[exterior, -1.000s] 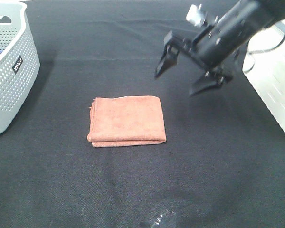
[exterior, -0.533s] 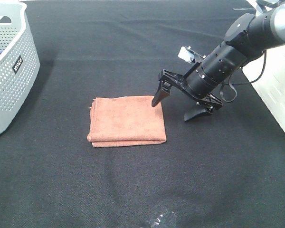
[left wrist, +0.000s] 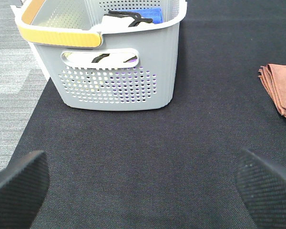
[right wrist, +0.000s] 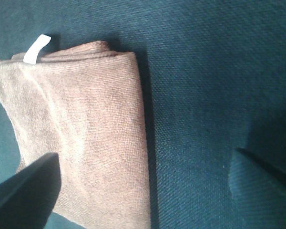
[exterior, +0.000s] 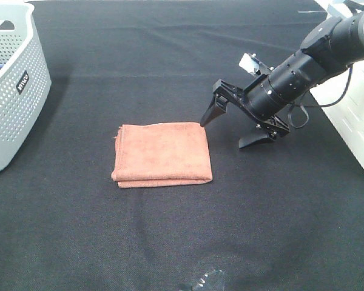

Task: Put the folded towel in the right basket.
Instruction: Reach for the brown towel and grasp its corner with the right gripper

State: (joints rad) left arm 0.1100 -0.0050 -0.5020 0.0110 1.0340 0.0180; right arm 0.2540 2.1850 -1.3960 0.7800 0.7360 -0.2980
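The folded orange-brown towel (exterior: 162,154) lies flat on the black table, a little left of the middle. It fills the left part of the right wrist view (right wrist: 81,133), and its edge shows in the left wrist view (left wrist: 281,90). My right gripper (exterior: 227,132) is open and low over the table just right of the towel; one fingertip (exterior: 208,115) is at the towel's far right corner, the other on the cloth to the right. The right basket (exterior: 352,115) is white, at the right edge. My left gripper (left wrist: 143,183) is open and empty, out of the exterior view.
A grey perforated basket (exterior: 9,85) stands at the far left; the left wrist view shows it (left wrist: 119,62) holding dark and blue items. A small crumpled clear wrapper (exterior: 206,280) lies at the table's front edge.
My right gripper has come down from above the table to the towel's right edge, then shifted slightly right and back. The towel has not moved.
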